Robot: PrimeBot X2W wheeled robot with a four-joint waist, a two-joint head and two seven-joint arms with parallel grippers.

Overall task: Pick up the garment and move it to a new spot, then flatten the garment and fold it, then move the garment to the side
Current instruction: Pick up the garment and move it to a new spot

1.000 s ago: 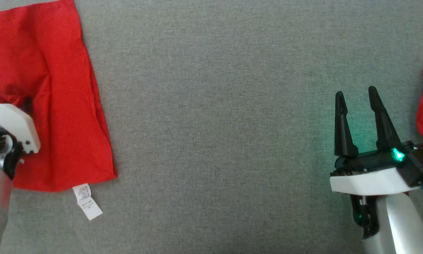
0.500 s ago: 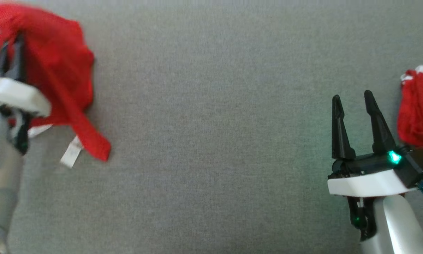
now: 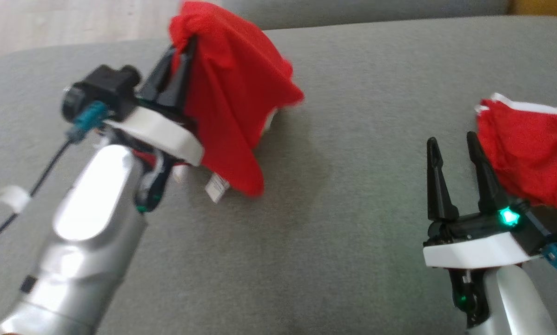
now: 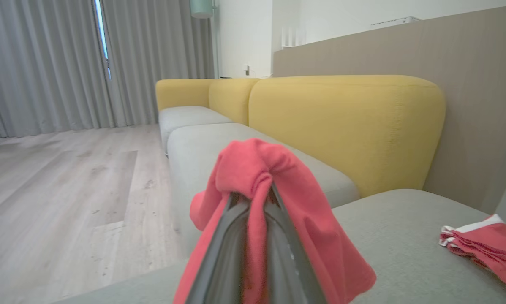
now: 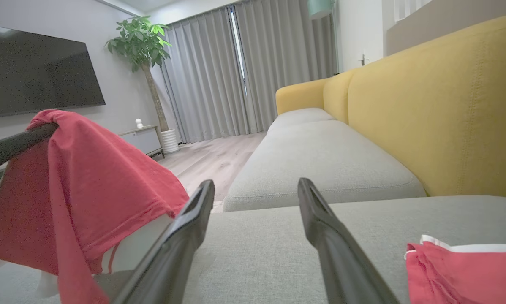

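Now L gripper (image 3: pixel 182 52) clamps bunched, drooping red garment (image 3: pixel 232 93) (white tag (image 3: pixel 217 187) dangling), R gripper (image 3: pixel 450 138) apart

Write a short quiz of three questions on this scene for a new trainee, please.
1. True or false: the left gripper is shut on the lifted red cloth garment.
2. The right gripper is: A) open and empty; B) holding a towel; C) shut.
3. Fill in: the second red garment with white trim lies on the grey fabric ____.
Key: 1 true; 2 A; 3 sofa seat.
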